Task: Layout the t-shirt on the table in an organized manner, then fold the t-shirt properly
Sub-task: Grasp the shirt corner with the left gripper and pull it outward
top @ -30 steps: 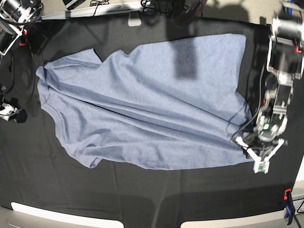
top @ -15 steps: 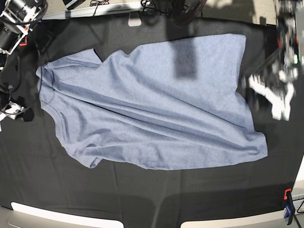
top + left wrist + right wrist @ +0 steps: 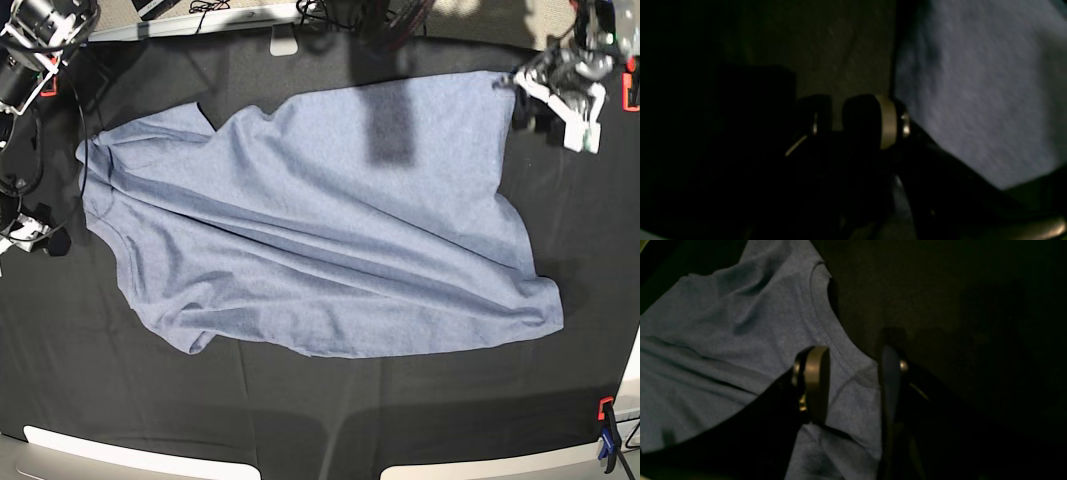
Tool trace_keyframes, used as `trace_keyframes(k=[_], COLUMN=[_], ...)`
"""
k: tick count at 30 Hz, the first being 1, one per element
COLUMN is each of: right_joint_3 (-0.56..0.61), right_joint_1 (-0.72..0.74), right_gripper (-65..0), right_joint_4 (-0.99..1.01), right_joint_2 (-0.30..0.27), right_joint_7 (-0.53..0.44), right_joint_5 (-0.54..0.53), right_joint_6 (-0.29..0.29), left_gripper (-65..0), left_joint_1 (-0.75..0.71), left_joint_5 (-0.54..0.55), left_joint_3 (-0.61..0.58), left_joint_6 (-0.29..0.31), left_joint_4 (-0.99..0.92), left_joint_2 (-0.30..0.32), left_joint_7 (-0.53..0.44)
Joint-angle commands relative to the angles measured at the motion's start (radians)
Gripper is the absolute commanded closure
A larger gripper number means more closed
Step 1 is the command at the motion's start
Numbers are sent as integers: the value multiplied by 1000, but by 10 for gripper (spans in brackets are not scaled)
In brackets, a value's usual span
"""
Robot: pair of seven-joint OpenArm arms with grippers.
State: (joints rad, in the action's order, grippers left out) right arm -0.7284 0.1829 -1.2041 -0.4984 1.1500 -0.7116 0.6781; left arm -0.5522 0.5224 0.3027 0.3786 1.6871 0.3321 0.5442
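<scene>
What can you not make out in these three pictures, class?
- T-shirt lettering: no view shows it; only plain cloth faces up.
- Left gripper: left wrist view too dark; blurred in base view.
- Right gripper: cut off by the base view's left edge.

We see the t-shirt (image 3: 310,230) as soft heathered blue-grey cloth, matt, with a fine knit grain and a ribbed collar (image 3: 826,323) stitched along its edge. The table (image 3: 300,410) is covered in black cloth, matt and slightly fuzzy. On the right gripper (image 3: 853,380) we see fingers (image 3: 816,383) with a dull, smooth tan facing and small shiny metal screws. The left gripper (image 3: 556,95) looks like white plastic with a faint sheen.
</scene>
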Motion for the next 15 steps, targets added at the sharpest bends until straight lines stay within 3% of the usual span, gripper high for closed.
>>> trace_keyframes(k=[1,8,12,15], right_joint_3=[-3,-3,-3,-3], right_joint_1=[19,19,19,19], right_gripper=[-253,-253,-253,-253], right_joint_4=[-15,-15,-15,-15], right_joint_2=[-25,-25,-25,-25], right_joint_7=[-17,-18,-17,-17], right_joint_5=[-25,-25,-25,-25], right_joint_6=[7,7,8,7], left_gripper=[-186,-186,-186,-186], left_joint_1=[-16,-60,-60,-60], left_joint_5=[28,124,197,236], left_joint_3=[5,5,4,4], left_joint_6=[22,100,173,193], left_joint_4=[15,15,15,15], left_joint_2=[8,9,9,9], left_joint_7=[10,43,119,141])
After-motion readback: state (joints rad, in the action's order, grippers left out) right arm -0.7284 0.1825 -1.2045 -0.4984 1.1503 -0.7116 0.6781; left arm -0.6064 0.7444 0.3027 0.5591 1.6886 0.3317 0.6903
